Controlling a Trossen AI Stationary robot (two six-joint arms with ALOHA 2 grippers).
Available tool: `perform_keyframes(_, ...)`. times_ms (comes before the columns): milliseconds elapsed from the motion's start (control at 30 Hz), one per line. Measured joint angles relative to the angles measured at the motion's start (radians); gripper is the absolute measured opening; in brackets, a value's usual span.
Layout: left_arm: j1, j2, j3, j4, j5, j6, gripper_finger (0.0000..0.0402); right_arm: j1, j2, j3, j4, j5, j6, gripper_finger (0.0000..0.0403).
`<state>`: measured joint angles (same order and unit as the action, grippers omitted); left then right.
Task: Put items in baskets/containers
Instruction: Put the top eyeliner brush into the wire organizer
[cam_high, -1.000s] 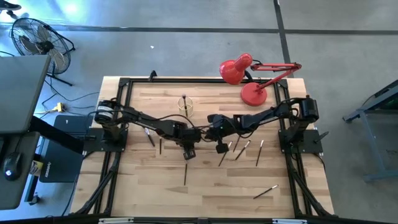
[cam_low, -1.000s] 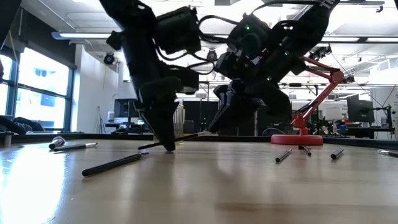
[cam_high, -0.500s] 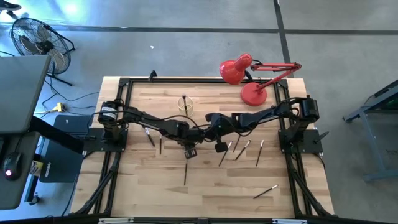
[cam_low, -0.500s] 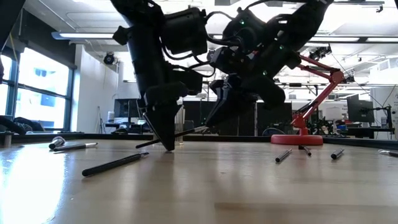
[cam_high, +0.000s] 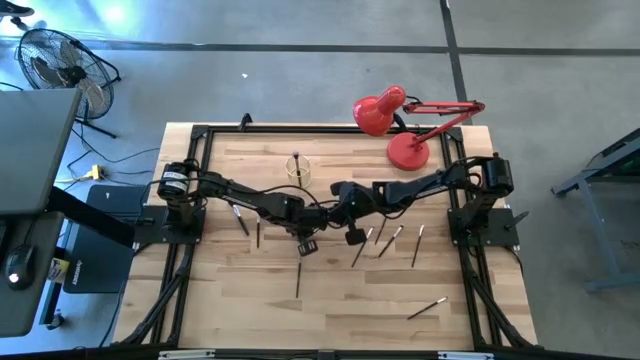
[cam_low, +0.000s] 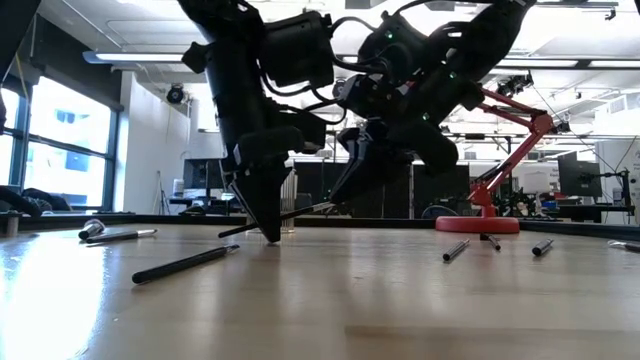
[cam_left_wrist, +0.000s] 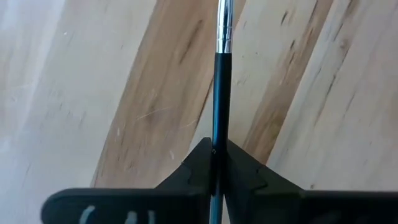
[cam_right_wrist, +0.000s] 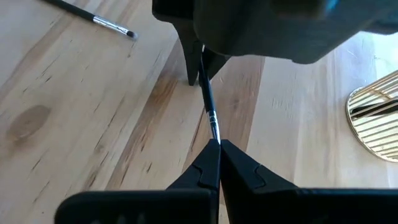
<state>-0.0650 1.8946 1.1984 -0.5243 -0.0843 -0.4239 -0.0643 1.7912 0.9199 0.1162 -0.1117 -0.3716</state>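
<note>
Mid-counter (cam_high: 250, 300): left tool (cam_low: 268, 235) and right tool (cam_right_wrist: 214, 144) both pinch one stick (cam_left_wrist: 220, 93), opposite ends, tips meeting near wood — looks like hand-off for better grip. Cup (cam_high: 297, 170) waits near back edge, one stick already inside; others lie scattered.

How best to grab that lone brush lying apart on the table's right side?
Take the lone brush at mid-handle from straight above, jaws across its thin width: it lies flat with bare wood on both sides. The left gripper and right gripper hold another brush.
</note>
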Motion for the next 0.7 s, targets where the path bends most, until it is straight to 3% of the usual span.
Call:
perform_keyframes(400,0.002,-0.002,0.004,0.000,-0.023,-0.082,0.0009,-0.036,-0.107,0.004,-0.168,0.011,0.089,0.0001)
perform_keyframes(567,-0.001,-0.007,0.000,-0.030,-0.067,-0.106,0.0009,-0.074,-0.180,0.004,-0.328,-0.002,0.107,0.0001)
perform_keyframes(700,-0.007,-0.121,-0.089,-0.007,-0.123,-0.115,0.0009,-0.106,-0.223,-0.015,-0.452,-0.048,0.165,0.0001)
